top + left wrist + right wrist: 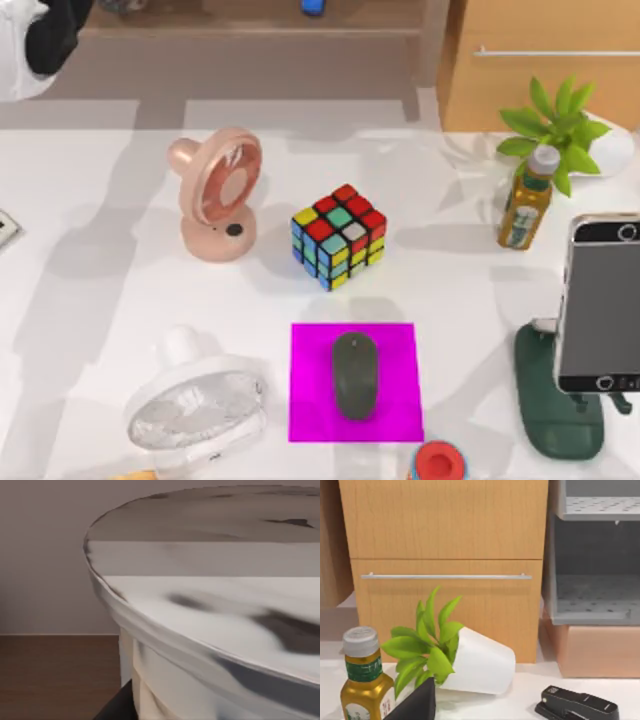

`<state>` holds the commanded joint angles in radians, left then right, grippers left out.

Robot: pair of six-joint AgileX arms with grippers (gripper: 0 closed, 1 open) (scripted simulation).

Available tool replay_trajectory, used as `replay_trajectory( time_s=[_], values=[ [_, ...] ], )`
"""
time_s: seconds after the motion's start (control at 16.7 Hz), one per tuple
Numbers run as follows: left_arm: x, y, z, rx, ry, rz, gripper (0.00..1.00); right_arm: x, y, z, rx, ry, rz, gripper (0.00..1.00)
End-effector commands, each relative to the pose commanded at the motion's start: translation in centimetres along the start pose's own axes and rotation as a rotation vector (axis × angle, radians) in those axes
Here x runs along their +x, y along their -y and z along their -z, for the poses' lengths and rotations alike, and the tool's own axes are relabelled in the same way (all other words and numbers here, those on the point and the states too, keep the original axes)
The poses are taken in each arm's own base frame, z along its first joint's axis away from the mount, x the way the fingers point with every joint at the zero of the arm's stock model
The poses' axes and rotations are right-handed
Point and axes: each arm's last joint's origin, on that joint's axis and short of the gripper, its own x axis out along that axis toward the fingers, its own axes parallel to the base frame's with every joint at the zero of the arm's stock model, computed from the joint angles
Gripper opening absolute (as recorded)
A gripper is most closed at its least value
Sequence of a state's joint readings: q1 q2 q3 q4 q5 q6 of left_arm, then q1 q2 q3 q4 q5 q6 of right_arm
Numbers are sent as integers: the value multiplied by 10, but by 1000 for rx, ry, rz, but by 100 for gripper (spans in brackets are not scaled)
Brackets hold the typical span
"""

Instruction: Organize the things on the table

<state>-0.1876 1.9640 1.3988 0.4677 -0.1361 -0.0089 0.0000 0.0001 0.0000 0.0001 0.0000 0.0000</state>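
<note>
White tabletop point(100, 300), wooden drawer cabinet point(445, 530) behind.
- Drink cup point(210, 615): white lid and beige wall seen close in front of the left gripper; whether it is pinched cannot be told.
- Smartphone point(600, 300): black screen, silver edge, raised at the right arm's side, above a dark green stand point(555, 400); state of the right gripper cannot be told.
- Mouse point(355, 375): dark grey, laid on a magenta mat point(310, 400), well apart from both grippers.
- Colour cube point(339, 236), pink fan point(215, 195), white fan point(195, 405): between the two arms.
- Bottle point(527, 205), potted plant point(560, 125), black stapler point(577, 705): ahead of the right gripper.
</note>
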Motion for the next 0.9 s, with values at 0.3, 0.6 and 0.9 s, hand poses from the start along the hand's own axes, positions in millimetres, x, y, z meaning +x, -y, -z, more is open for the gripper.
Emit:
replay_trajectory(
  time_s=[0.3, 0.6, 0.9],
  values=[
    [1, 0, 0, 0, 1, -2, 0, 0, 0, 0, 0, 0, 0, 100],
    [1, 0, 0, 0, 1, -2, 38, 0, 0, 0, 0, 0, 0, 100],
    [1, 0, 0, 0, 1, -2, 75, 0, 0, 0, 0, 0, 0, 100]
  ],
)
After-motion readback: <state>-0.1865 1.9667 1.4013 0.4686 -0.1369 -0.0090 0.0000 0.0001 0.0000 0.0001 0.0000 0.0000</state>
